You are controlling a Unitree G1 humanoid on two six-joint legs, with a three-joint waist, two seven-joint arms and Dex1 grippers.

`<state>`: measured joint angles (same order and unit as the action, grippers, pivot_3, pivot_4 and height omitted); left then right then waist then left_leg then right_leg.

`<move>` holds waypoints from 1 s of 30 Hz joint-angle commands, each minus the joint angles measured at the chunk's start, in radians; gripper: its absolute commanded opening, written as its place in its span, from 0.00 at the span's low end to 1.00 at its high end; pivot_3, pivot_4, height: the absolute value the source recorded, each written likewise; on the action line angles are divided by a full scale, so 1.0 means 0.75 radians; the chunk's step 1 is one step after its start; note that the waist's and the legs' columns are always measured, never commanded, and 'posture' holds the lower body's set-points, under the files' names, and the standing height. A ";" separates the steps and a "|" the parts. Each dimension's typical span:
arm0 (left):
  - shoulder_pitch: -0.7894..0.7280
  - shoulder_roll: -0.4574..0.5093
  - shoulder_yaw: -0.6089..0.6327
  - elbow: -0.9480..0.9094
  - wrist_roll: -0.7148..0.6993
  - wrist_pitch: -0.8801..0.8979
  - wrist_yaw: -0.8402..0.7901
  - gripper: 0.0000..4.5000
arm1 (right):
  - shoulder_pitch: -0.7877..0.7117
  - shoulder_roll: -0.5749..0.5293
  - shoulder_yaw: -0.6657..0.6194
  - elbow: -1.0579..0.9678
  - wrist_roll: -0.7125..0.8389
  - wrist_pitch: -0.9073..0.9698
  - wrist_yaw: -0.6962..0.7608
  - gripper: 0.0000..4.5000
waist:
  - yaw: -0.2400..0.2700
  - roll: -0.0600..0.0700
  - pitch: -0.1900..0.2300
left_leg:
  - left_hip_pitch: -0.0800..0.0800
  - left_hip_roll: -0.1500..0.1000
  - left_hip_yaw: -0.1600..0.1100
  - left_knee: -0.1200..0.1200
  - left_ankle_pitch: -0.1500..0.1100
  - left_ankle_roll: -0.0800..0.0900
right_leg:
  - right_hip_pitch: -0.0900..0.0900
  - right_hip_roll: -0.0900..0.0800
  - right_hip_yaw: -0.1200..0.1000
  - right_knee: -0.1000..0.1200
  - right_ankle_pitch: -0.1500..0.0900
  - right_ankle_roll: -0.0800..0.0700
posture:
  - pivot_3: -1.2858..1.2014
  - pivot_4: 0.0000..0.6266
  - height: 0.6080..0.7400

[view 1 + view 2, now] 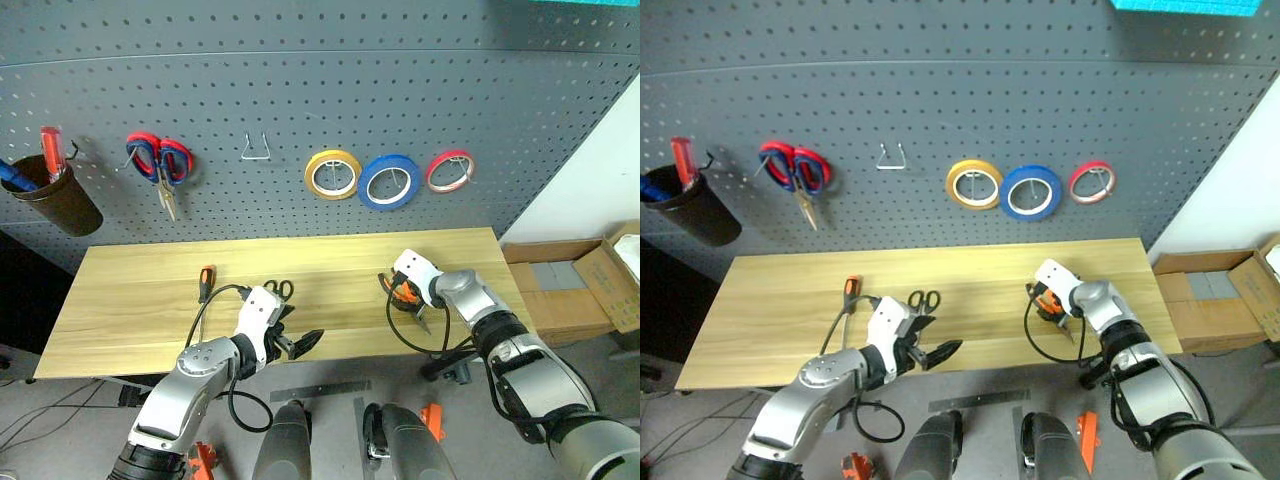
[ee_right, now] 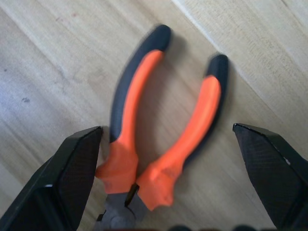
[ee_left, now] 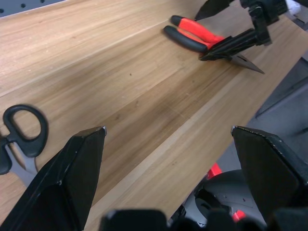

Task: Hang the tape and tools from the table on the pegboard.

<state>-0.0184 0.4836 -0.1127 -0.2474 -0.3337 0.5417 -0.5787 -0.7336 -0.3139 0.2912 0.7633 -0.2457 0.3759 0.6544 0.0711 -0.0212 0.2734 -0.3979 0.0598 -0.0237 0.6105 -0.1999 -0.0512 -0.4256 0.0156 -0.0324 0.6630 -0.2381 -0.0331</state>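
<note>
The pliers (image 2: 163,134) are laid flat on the wooden table (image 1: 330,262), directly under the right gripper (image 2: 168,192), whose two black fingers are spread wide on either side of the tool and are not closed on it. Two curved orange handles with black trim along the outer edges and at the tips are seen, splayed apart away from the gripper, with a grey metal head at the joint next to the fingers. The small scissors (image 1: 280,290), with black loop handles and short grey blades, are set on the table just beside the left gripper (image 1: 297,343), on its pegboard side; that gripper is raised near the table's front edge with its fingers wide apart and nothing between them. The screwdriver (image 1: 204,297), slim-shafted with an orange-and-black handle, is placed further off to the left gripper's outer side. The blue roll of tape (image 1: 389,182), broad-ringed with a white inner core, is hung on the dark grey pegboard (image 1: 300,100), above and beyond the right gripper, between a yellow roll (image 1: 333,174) and a thin red roll (image 1: 450,170). Red-and-blue-handled scissors (image 1: 160,165) are hung well to the left, and a dark cup (image 1: 55,195) further left still.
</note>
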 commanded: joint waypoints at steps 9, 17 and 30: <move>0.102 -0.040 0.207 -0.234 -0.138 0.035 0.046 1.00 | 0.273 -0.020 -0.254 -1.189 0.258 0.940 0.050 1.00 | 0.002 0.003 0.024 | -0.021 0.002 0.000 0.000 -0.001 -0.001 | -0.023 0.000 -0.002 0.000 -0.001 -0.002 | 0.60 0.50 1.00; 0.169 -0.155 0.275 -0.342 -0.091 -0.081 0.209 1.00 | 0.446 0.148 -0.411 -1.597 0.345 0.932 -0.186 1.00 | 0.004 0.003 0.024 | -0.023 0.001 0.000 0.000 -0.001 -0.002 | -0.023 0.000 -0.005 -0.003 -0.001 -0.002 | 0.59 0.48 1.00; 0.260 -0.407 0.215 -0.399 0.043 -0.223 0.470 1.00 | 0.772 0.106 -0.320 -1.608 0.289 0.425 -0.394 1.00 | -0.003 0.000 0.025 | -0.025 0.001 0.001 0.002 -0.004 -0.007 | -0.023 0.001 -0.004 -0.008 0.000 0.002 | 0.59 0.48 1.00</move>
<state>0.1742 0.1853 0.0474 -0.4851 -0.3068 0.4058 -0.2361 -0.1580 -0.2268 0.0499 -0.4162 -0.0289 0.7311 0.3665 0.0692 -0.0213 0.2923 -0.4165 0.0606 -0.0230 0.6123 -0.2030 -0.0565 -0.4430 0.0167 -0.0354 0.6571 -0.2378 -0.0317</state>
